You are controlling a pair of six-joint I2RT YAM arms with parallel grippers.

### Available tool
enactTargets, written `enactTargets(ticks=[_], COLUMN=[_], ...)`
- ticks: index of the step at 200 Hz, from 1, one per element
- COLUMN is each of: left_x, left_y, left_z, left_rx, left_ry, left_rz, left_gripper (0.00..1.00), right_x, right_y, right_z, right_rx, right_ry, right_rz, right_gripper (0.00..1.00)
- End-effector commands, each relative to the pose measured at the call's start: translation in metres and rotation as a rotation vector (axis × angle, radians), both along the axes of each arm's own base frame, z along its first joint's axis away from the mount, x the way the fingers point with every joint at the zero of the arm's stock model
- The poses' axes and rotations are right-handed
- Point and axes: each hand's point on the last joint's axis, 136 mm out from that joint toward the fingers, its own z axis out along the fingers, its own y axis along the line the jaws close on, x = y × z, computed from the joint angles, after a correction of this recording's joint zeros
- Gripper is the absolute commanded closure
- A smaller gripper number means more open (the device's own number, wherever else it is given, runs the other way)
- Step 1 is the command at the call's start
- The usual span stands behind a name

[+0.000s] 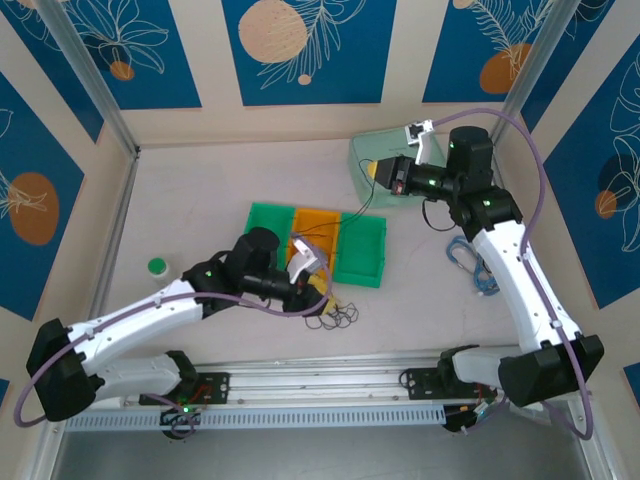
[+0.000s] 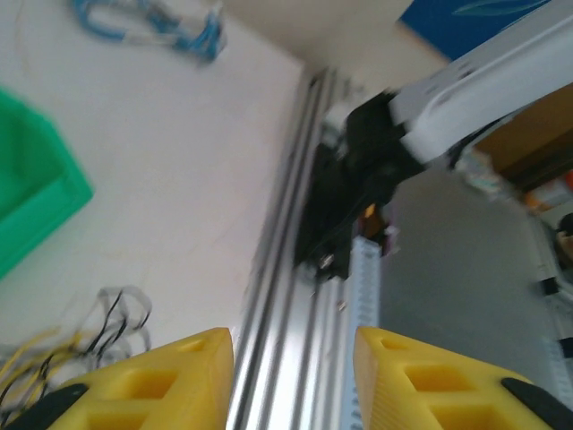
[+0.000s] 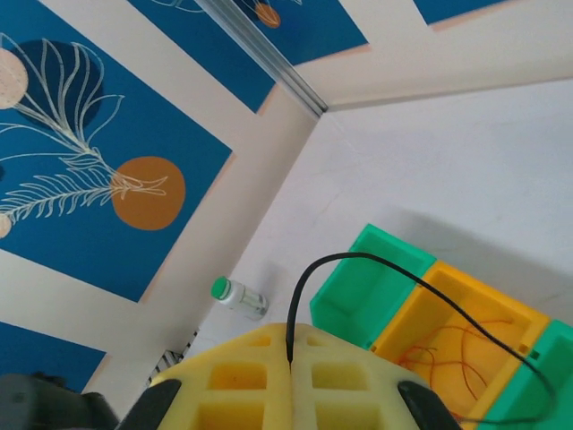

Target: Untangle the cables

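Note:
A tangle of thin black and pale yellow cables [image 1: 335, 315] lies on the table in front of the bins; the left wrist view has it at lower left [image 2: 89, 331]. My left gripper [image 1: 318, 282] is well above and behind that tangle. It is open [image 2: 295, 345], with nothing between its yellow fingers. My right gripper [image 1: 375, 172] is raised at the back right. It is shut [image 3: 289, 336] on a single black cable [image 3: 358, 257] that arcs away over the bins. Orange strands [image 3: 457, 345] lie inside the orange bin [image 1: 318, 230].
Green bins [image 1: 270, 225] [image 1: 362, 250] flank the orange one. A pale green container [image 1: 370, 150] stands at the back right. A blue cable bundle [image 1: 470, 265] lies by the right arm. A green-capped bottle [image 1: 157, 266] rests at left. The metal rail [image 2: 286, 296] runs along the near edge.

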Motion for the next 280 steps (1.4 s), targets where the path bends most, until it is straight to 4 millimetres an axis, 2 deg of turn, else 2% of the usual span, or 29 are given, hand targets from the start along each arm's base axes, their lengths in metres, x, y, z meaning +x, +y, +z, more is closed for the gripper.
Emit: enactTargets(ticks=[1, 36, 64, 103, 143, 161, 188, 209, 257, 280], left_x=[-0.023, -0.037, -0.036, -0.012, 0.012, 0.028, 0.055, 0.068, 0.079, 0.081], left_y=[0.004, 0.038, 0.069, 0.097, 0.096, 0.097, 0.104, 0.109, 0.106, 0.105], left_z=[0.075, 0.114, 0.123, 0.106, 0.085, 0.072, 0.052, 0.04, 0.024, 0.019], left_rx=[-0.204, -0.243, -0.2, -0.06, 0.021, 0.079, 0.16, 0.2, 0.212, 0.208], left_ry=[-0.078, -0.188, -0.257, -0.297, -0.294, -0.296, -0.291, -0.283, -0.246, -0.226], left_rz=[-0.096, -0.046, 0.067, 0.275, 0.363, 0.426, 0.557, 0.62, 0.632, 0.631], left_gripper=[0.6, 0.69, 0.78, 0.79, 0.79, 0.79, 0.78, 0.78, 0.78, 0.78], right_x=[0.017, 0.036, 0.051, 0.056, 0.047, 0.038, 0.015, -0.003, -0.028, -0.032], right_y=[-0.01, -0.022, -0.04, -0.049, -0.044, -0.037, -0.024, -0.016, -0.009, -0.008], right_z=[-0.017, -0.045, -0.065, -0.074, -0.074, -0.067, -0.052, -0.035, 0.007, 0.014], right_rx=[-0.009, -0.065, -0.096, -0.098, -0.097, -0.104, -0.126, -0.153, -0.168, -0.172], right_ry=[0.026, 0.062, 0.094, 0.111, 0.117, 0.097, 0.039, -0.028, -0.16, -0.174], right_rz=[-0.034, -0.095, -0.162, -0.185, -0.162, -0.137, -0.092, -0.073, -0.062, -0.059], right_gripper=[1.0, 1.0, 1.0, 1.0, 1.0, 1.0, 1.0, 1.0, 1.0, 1.0])
